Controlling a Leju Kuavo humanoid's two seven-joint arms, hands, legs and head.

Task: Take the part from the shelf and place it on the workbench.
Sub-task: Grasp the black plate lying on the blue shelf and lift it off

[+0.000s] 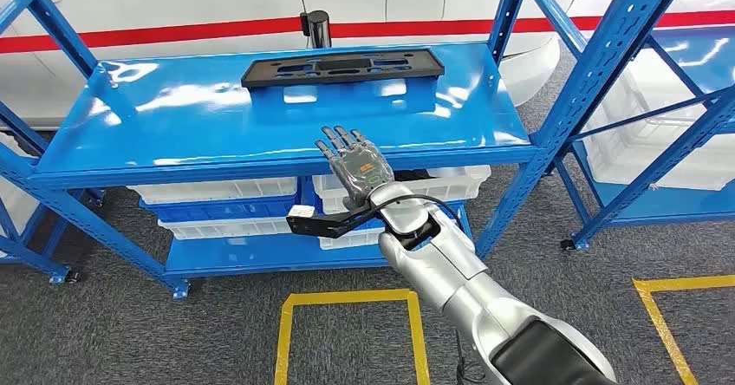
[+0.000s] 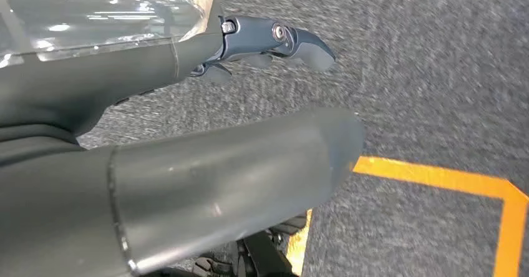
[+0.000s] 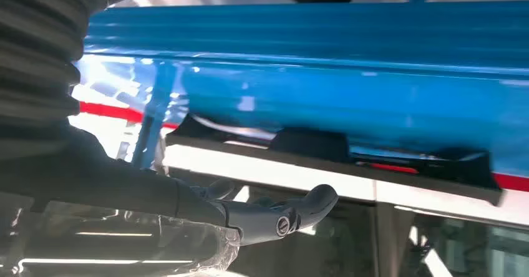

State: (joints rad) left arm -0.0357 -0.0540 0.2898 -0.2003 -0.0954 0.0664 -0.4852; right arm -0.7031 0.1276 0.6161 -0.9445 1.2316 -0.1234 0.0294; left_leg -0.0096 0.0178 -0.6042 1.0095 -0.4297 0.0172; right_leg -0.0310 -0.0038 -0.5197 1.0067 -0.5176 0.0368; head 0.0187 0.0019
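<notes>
The part [image 1: 342,66], a long flat black panel with cut-outs, lies flat near the far edge of the blue shelf [image 1: 173,125], roughly midway along it and parallel to that edge. The right hand [image 1: 354,161] is raised over the shelf's near edge, palm down, fingers spread and straight, holding nothing; it is well apart from the part, with bare blue surface between them. In the right wrist view the part [image 3: 374,158] shows as a low dark strip beyond the fingers [image 3: 299,211], not touched. The left hand [image 2: 274,43] hangs over the grey carpet near an orange floor line, its fingers loosely bent and nothing in them. The main risk, as I judge it, is the reach: the part sits far back, so the arm must stretch across the whole shelf, and the forearm could catch the shelf's front lip. The part is thin and flat on a glossy surface, so fingers coming down on top may push it further back, off the far edge, rather than get under it. A one-handed grip off-centre could let the long panel tip.
</notes>
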